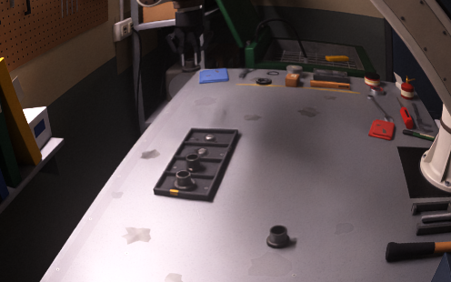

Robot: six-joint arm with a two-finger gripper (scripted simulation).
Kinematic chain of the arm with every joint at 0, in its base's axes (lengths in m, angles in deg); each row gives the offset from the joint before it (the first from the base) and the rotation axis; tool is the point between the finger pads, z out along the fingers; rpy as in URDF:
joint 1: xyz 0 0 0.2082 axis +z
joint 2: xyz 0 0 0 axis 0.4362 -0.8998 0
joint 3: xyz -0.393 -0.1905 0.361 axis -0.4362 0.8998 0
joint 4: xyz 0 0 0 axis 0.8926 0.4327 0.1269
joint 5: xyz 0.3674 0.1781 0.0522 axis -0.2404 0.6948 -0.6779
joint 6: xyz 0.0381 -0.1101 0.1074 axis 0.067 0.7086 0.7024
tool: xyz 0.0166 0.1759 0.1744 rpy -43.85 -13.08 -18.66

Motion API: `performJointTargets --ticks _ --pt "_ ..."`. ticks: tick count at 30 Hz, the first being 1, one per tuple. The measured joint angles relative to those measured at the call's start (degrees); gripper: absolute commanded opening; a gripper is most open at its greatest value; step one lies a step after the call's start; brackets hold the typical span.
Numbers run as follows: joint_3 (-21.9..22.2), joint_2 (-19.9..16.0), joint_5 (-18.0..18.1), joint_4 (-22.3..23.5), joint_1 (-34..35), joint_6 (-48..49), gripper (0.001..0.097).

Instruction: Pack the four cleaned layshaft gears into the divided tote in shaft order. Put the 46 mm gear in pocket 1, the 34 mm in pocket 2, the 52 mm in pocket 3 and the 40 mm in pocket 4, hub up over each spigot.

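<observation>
A dark gear [191,68] hangs under the fingers, high above the far left corner of the bench. The divided tote [198,163] lies lower on the bench, left of centre. Its two near pockets each hold a gear, hub up [184,180] [193,162]. Its two far pockets show bare spigots [202,150] [209,136]. Another gear [278,236] sits hub up on the bench near the front edge. My gripper [191,61] is closed on the dark gear.
A green wash tray [308,55] stands at the back of the bench. A blue pad [214,75], a ring, blocks and hand tools lie along the far and right edges. The arm's base [449,154] is on the right, with a hammer [429,249] near the front.
</observation>
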Motion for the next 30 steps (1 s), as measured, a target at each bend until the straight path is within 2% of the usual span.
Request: performJointTargets --ticks 10,15,20,30 --pt "12.5 6.5 -6.0 0.0 9.0 8.9 0.008" --pt "16.7 8.8 -7.9 0.0 13.4 13.2 0.008" --pt "18.3 9.7 -8.7 0.0 15.3 15.1 0.008" --pt "18.6 9.5 -9.1 0.0 15.3 15.3 0.008"
